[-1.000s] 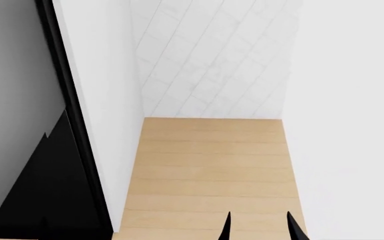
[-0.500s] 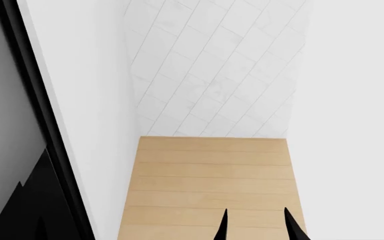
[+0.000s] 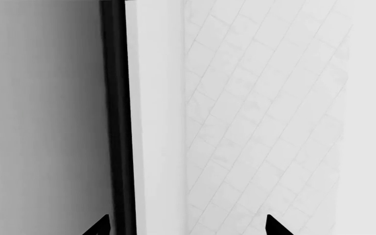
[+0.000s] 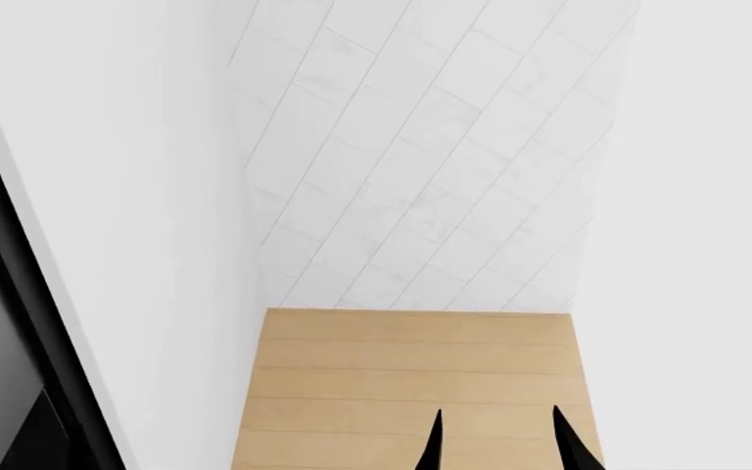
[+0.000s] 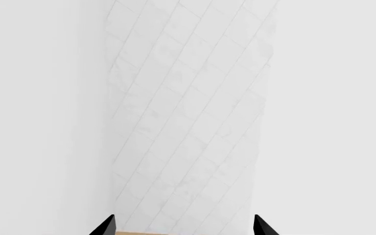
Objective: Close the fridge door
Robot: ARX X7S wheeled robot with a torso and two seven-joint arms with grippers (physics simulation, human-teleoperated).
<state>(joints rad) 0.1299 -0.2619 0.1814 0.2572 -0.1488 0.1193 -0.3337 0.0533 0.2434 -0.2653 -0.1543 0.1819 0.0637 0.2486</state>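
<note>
A tall panel with a glossy black edge [image 3: 116,122] and a plain white face [image 3: 155,122] runs up the left wrist view; I take it for the fridge door. In the head view the fridge door [image 4: 89,196] fills the left, with its black edge [image 4: 11,294] at the far left. My left gripper [image 3: 186,226] is open, and its fingertips [image 3: 100,226] straddle the black edge without touching it. My right gripper [image 4: 500,446] is also open and empty over a wooden surface [image 4: 402,372]. In the right wrist view the right gripper [image 5: 183,226] points at a tiled wall [image 5: 188,122].
A white tiled wall [image 4: 429,157] closes the back of a narrow gap. A plain white wall [image 4: 703,245] bounds the right side. A grey surface [image 3: 37,122] lies on the other side of the black edge. A dark shape [image 4: 36,446] sits at the bottom left corner.
In the head view the black edge and dark shape have slid left and down, nearly out of frame. The wooden surface sits lower, and more tiled wall shows. The right fingertips have hardly moved.
</note>
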